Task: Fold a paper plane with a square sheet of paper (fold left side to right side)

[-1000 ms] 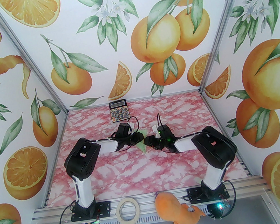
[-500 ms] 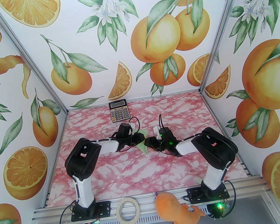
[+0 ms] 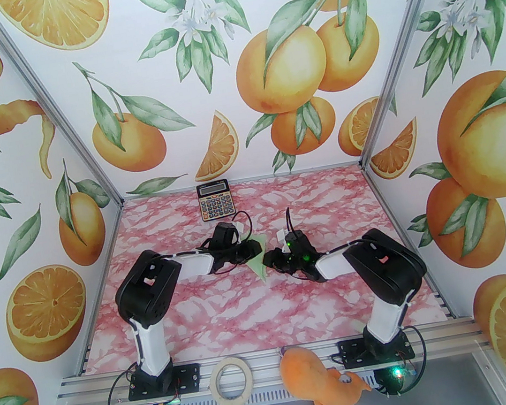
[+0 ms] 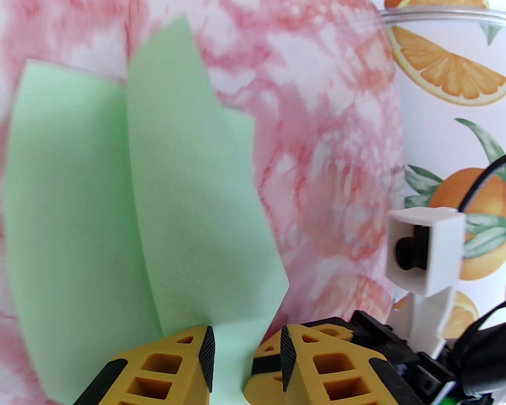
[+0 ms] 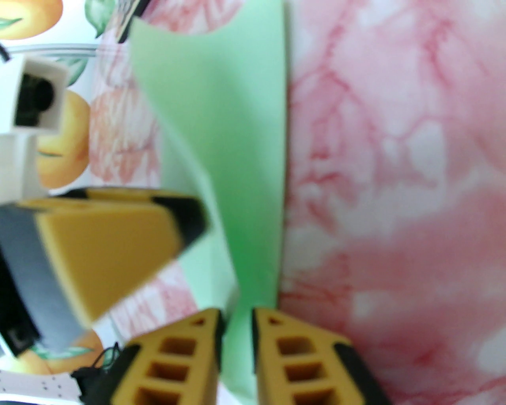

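The square sheet of paper is pale green and folded into a narrow pointed shape with raised flaps. It sits mid-table between both grippers. In the left wrist view the paper runs down between the fingers of my left gripper, whose jaws stand apart around it. My right gripper has its jaws close together on the near end of the paper. From above, the left gripper and right gripper meet at the paper from opposite sides.
A black-and-orange calculator lies at the back of the pink marble table. A roll of beige tape and an orange plush toy rest on the front rail between the arm bases. Printed walls close in three sides.
The right gripper's jaws have narrowed onto the paper and its wrist has shifted slightly. The left gripper's jaws have widened a little. The paper stays between them.
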{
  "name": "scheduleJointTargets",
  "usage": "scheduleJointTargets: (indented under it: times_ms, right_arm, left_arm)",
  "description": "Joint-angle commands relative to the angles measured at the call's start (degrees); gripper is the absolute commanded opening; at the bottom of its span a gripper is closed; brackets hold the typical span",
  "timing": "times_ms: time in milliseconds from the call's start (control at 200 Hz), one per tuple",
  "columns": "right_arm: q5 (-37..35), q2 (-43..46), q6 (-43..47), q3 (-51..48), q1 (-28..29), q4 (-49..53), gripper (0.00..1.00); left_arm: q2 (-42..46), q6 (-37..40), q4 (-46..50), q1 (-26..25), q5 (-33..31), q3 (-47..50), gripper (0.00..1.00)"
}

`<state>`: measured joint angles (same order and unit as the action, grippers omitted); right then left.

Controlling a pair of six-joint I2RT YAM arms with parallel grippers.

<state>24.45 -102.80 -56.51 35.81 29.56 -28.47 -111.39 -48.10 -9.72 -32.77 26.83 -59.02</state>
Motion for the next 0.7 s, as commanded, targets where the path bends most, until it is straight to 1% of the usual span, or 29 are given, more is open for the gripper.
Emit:
scheduleJointTargets:
  times_ms: [0, 105, 335, 696]
  right_arm:
    - [-2.3, -1.2, 1.4, 0.5, -0.4, 3.6, 0.21]
    - [-2.3, -0.9, 2.0, 0.9, -0.6, 4.4, 0.23]
    - [-3.1, 0.3, 4.6, 2.7, -1.1, 8.6, 0.23]
    - [-3.6, -0.2, 7.9, 5.7, -2.0, 13.5, 0.22]
  left_arm:
    - [4.5, 1.9, 1.7, 0.8, 0.0, 0.3, 0.37]
    - [5.4, 2.2, 2.5, 0.8, -0.2, 1.1, 0.38]
    - [5.0, 3.4, 3.1, -0.1, 0.0, 4.0, 0.36]
    - [2.6, 4.2, 2.9, -1.2, -0.9, 5.0, 0.35]
